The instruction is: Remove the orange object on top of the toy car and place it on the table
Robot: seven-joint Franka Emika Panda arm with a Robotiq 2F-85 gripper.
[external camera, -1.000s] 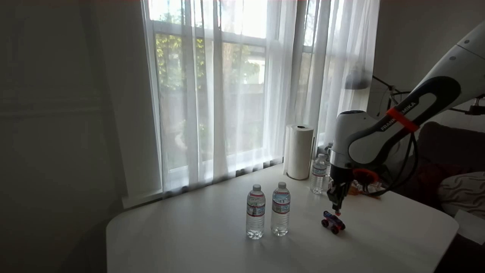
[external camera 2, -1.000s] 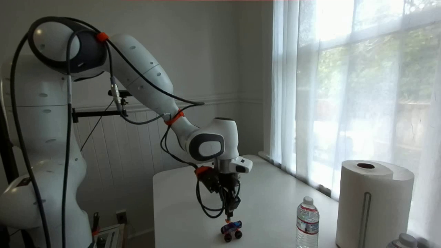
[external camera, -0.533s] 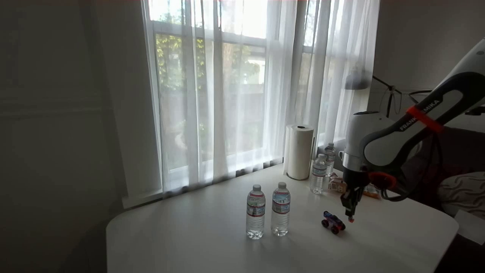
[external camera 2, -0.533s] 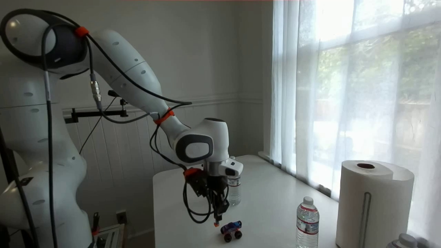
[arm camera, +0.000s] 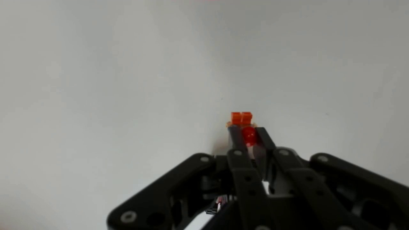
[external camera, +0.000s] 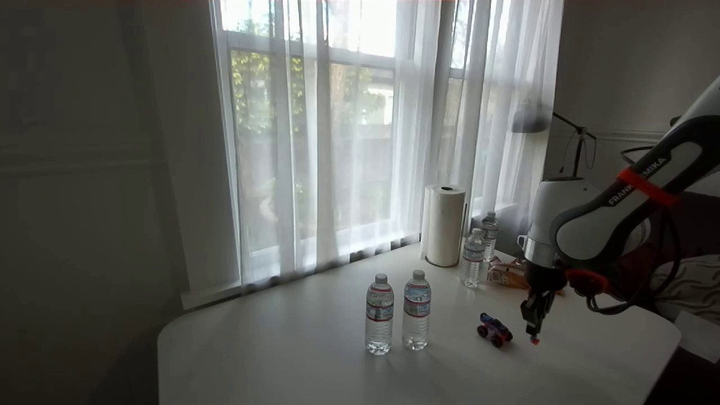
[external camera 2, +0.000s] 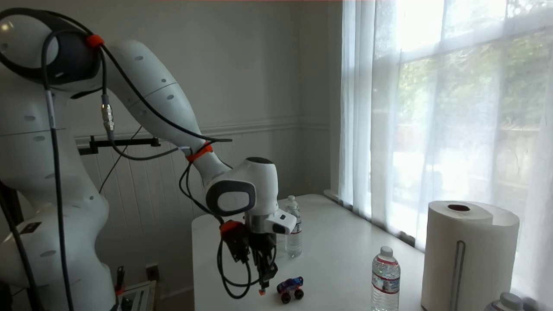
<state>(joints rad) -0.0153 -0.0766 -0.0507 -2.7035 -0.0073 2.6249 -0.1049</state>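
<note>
The orange object (arm camera: pixel 241 118) is a tiny orange-red piece with a red round part, pinched between the fingertips of my gripper (arm camera: pixel 248 134). It shows as a small orange dot under the gripper in both exterior views (external camera: pixel 535 341) (external camera 2: pixel 262 292). The gripper (external camera: pixel 533 332) points down, beside the toy car and low over the white table (external camera: pixel 281 365). The piece does not touch the table. The dark maroon-blue toy car (external camera: pixel 495 330) stands on its wheels with nothing on top; it also shows in an exterior view (external camera 2: pixel 290 289). The car is not clearly seen in the wrist view.
Two water bottles (external camera: pixel 379 315) (external camera: pixel 417 311) stand beyond the car, away from the gripper. Two more bottles (external camera: pixel 472 259) (external camera: pixel 489 233), a paper towel roll (external camera: pixel 445 225) and an orange crinkly bundle (external camera: pixel 509 274) stand near the window side. The table's rounded edge (external camera: pixel 672 337) lies beyond the gripper.
The gripper was directly above the toy car with the orange piece at its tips. It has moved sideways off the car and then lower, carrying the piece. The car has not moved.
</note>
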